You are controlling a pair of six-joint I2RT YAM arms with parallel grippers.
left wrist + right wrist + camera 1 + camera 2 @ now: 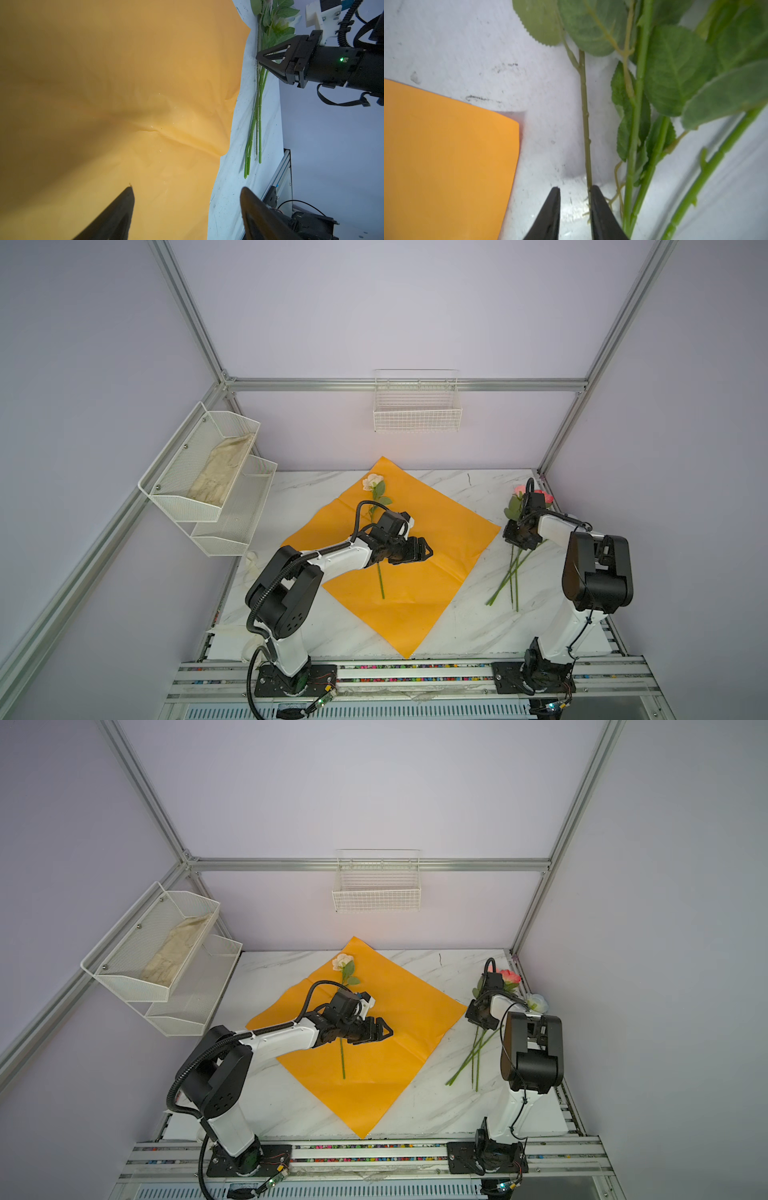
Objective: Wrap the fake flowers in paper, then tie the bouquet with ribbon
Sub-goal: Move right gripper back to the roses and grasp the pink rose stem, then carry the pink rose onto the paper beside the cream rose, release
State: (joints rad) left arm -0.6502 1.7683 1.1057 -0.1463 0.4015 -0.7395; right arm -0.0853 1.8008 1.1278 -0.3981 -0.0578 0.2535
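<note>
The orange wrapping paper (415,572) lies flat on the marble surface (469,630), with one corner toward the back wall. One cream rose (372,481) lies on it, its head near the far corner and its green stem (380,580) pointing to the near edge.

The left gripper (430,551) hovers above the paper, just beside this stem. Its fingers stand wide apart and hold nothing; the left wrist view shows only paper and a strip of the bare surface between them.

The other roses (513,576) lie in a loose bunch on the bare surface to the right of the paper, apart from it. In a top view one sees a pink-red head (510,977) and a white head (537,1002) at the far end.

The right gripper (575,188) is down at this bunch, near the leaves. Its fingers are only a little apart. A thin stem (584,114) runs between them and touches the inner side of one finger, but the other finger is clear of it, so the gripper is not clamped on it.
</note>
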